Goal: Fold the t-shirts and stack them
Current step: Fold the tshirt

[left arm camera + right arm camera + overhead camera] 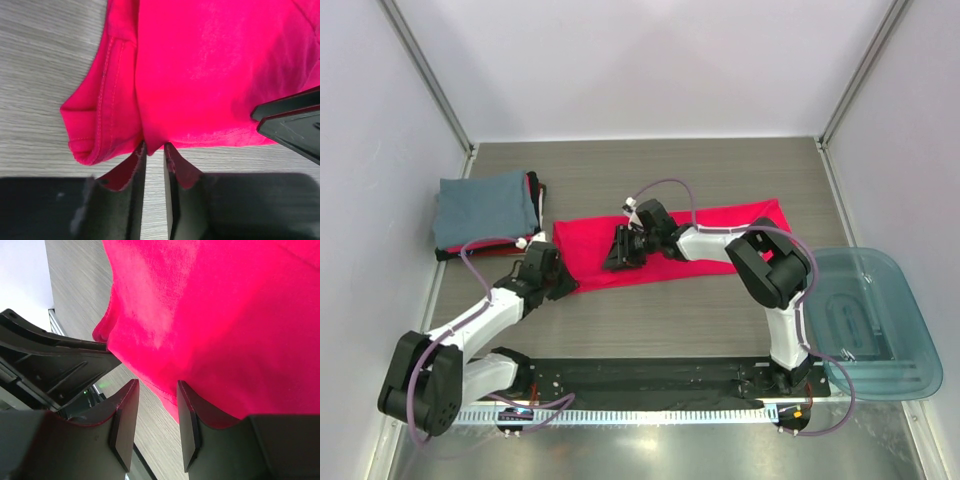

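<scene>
The red tee [582,255] lies flat as a long band across the middle of the surface [670,320]. The left fingers [135,172] sit at its near left corner. They are close together with only a thin slit between them. The hem dips just into that slit at the tips, and I cannot tell whether it is pinched. The right fingers [124,415] stand spread over the near edge a little further right. The hem runs across the mouth of the gap and nothing is clamped. The two pairs are just beside each other. At the far left a blue-grey tee [485,205] tops a stack with red and dark edges showing beneath. A tub [870,320] sits at the right.
</scene>
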You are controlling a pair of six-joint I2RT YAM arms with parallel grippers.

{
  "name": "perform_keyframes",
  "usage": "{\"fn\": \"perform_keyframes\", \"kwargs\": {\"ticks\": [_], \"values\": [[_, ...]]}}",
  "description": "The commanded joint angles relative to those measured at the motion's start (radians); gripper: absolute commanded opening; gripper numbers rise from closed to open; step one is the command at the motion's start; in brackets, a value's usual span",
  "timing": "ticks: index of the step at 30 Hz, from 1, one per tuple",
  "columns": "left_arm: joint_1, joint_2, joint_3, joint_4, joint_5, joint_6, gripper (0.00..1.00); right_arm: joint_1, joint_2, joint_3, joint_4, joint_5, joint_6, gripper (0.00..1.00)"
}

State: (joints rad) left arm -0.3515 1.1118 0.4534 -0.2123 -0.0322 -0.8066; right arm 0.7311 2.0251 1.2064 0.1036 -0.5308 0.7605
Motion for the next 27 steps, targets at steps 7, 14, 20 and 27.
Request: {"fn": "perform_keyframes", "kwargs": {"ticks": [7,14,20,27], "values": [[0.0,-0.012,-0.012,0.07,0.061,-0.002,0.0,0.007,0.024,0.05,0.039,-0.012,0.005,0.42],[0.008,-0.079,0.028,-0.035,0.107,-0.032,0.0,0.005,0.044,0.081,-0.001,-0.005,-0.021,0.42],[0.04,-0.113,0.034,-0.081,0.173,-0.072,0.0,0.004,0.057,0.084,-0.01,0.003,-0.029,0.42],[0.126,-0.101,0.005,-0.032,0.351,-0.131,0.0,0.005,0.078,0.099,-0.031,0.018,-0.05,0.42]]}}
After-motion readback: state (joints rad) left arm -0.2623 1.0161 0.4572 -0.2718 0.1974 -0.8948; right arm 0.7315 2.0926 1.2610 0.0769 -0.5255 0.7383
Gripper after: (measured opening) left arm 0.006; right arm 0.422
